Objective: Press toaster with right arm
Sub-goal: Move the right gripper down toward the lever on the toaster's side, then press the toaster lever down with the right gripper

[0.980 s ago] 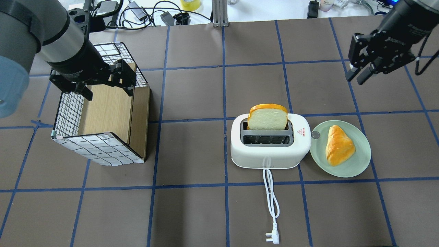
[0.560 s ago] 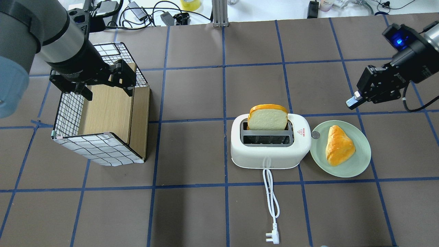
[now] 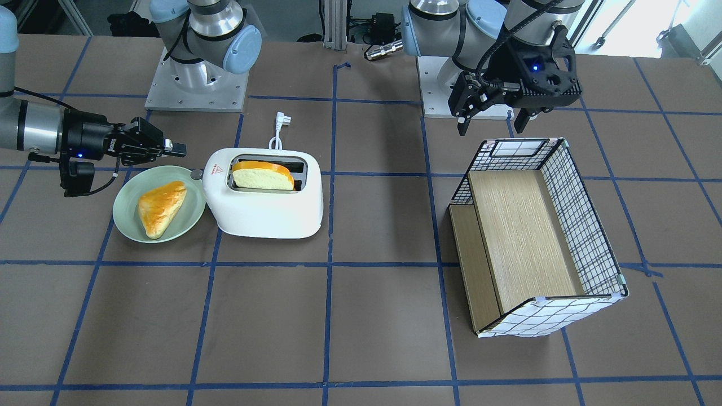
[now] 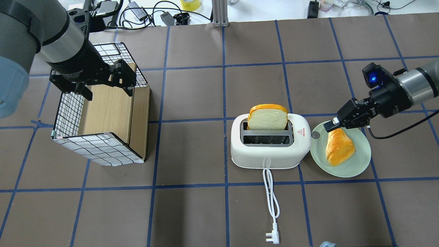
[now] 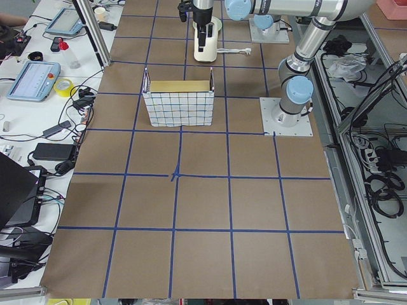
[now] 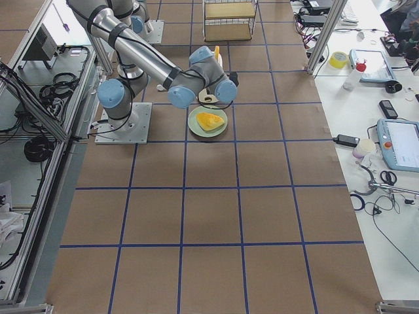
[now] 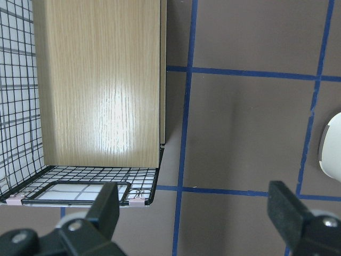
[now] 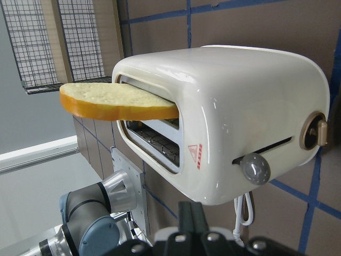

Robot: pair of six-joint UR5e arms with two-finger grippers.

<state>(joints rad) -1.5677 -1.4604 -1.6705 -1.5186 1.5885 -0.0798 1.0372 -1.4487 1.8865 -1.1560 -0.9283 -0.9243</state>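
The white toaster (image 4: 267,152) stands mid-table with a bread slice (image 4: 267,118) upright in its far slot. Its grey lever knob (image 4: 315,134) sticks out of the end that faces the plate. My right gripper (image 4: 328,127) is shut and empty, slanting down well above the plate's edge, its tip a short way from the knob and not touching it. In the right wrist view the toaster (image 8: 240,106) and knob (image 8: 256,169) are close ahead of the shut fingertips (image 8: 191,210). My left gripper (image 4: 107,92) is open and empty above the checkered box.
A green plate (image 4: 356,168) with a pastry (image 4: 339,145) lies right beside the toaster's lever end, under my right gripper. The toaster's white cord (image 4: 271,199) and plug run toward the near edge. The checkered wire box (image 4: 103,147) with wooden shelves stands at the left.
My right arm has swung down and inward from the far right, turning to a downward slant, so the gripper tip now sits near the toaster's lever end. The left arm has not moved.
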